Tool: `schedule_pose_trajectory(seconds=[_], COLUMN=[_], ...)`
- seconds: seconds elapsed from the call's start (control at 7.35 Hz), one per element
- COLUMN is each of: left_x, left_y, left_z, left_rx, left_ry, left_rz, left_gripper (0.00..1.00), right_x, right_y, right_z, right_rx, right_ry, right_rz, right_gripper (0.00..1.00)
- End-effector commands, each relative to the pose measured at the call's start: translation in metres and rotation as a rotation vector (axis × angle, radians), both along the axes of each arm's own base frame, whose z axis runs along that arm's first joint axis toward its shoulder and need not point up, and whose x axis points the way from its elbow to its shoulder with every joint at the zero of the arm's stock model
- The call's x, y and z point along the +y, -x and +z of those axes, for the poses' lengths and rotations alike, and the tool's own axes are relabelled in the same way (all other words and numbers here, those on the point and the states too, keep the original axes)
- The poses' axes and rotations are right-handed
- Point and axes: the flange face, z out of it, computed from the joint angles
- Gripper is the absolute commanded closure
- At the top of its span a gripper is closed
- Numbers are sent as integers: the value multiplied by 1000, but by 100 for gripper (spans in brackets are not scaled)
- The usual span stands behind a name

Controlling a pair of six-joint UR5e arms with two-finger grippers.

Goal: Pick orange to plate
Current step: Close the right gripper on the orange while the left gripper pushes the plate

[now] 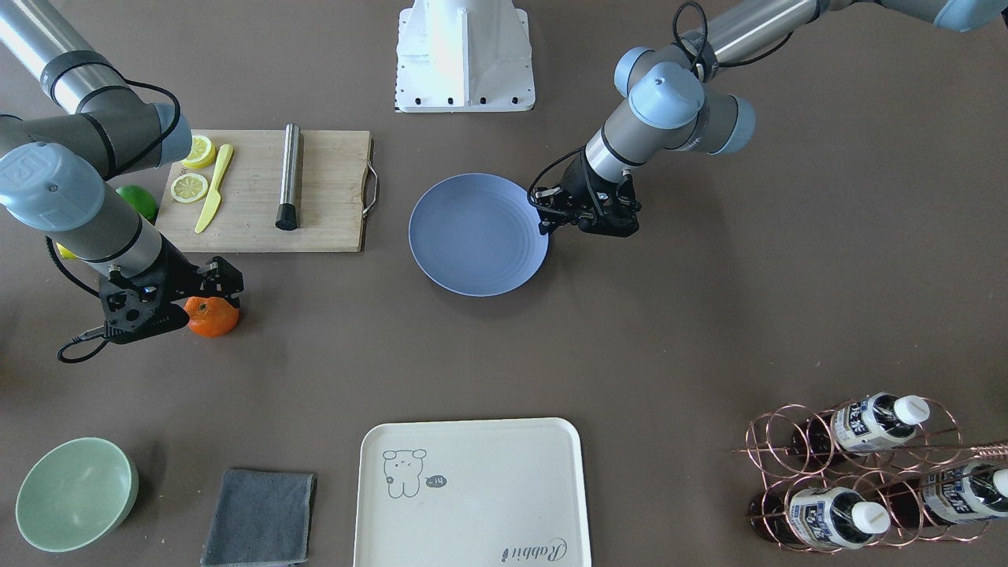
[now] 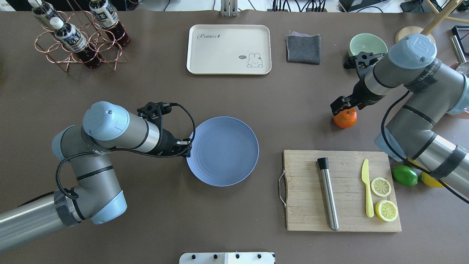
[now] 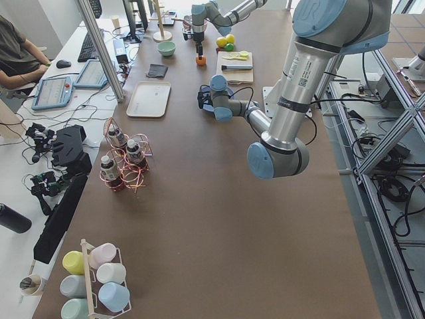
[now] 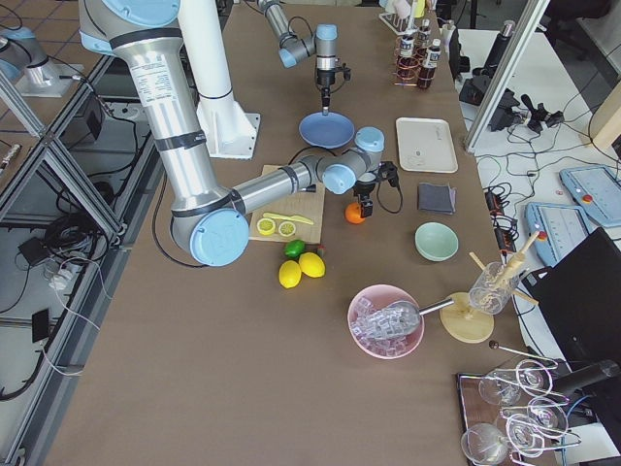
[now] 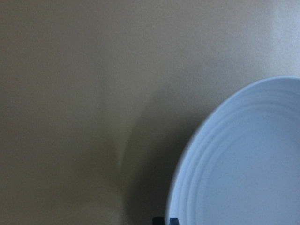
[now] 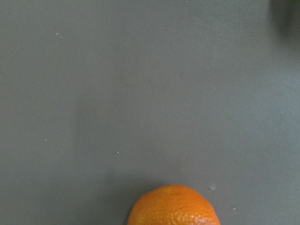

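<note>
The brown table [image 2: 234,95] fills the overhead view. The wooden cutting board [image 2: 344,176] lies at its lower right. Left of that, at the frame's centre, the plate [image 2: 223,154] lies flat with nothing on it.

The orange [image 2: 345,118] is smaller and sits right of centre, above the board's top edge and well apart from the plate. It appears to rest on the table, going by the shadow under it in the front-facing view.

The right gripper [image 2: 342,107] hangs directly over the orange, at or just touching its top. The right wrist view shows only the fruit at its bottom edge and no fingers, so I cannot tell whether the jaws are spread or closed on it.

The left gripper [image 1: 545,227] points down at the plate's rim. Its tips show almost together in the left wrist view, and it seems to pinch the rim.

The task looks barely begun. The approach seems done, while the grasp (if made at all), the carry leftward in the overhead frame and the release over the plate all remain.
</note>
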Motion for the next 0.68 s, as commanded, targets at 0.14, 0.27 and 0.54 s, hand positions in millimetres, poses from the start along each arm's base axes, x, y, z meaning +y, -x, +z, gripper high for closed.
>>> schedule_pose_trajectory(seconds=[0.14, 0.27, 0.54], left_x=[0, 0, 1], left_y=[-1, -2, -2], left_z=[2, 2, 2], left_rx=[-4, -7, -5], left_ry=[-1, -5, -6], left_rz=[-6, -15, -14], left_gripper=[100, 100, 48], right_x=[2, 2, 2], right_y=[10, 11, 11], right_z=[13, 14, 14], right_rx=[26, 28, 28], right_ry=[6, 8, 9], right_rz=[-9, -11, -10], right_gripper=[5, 6, 27])
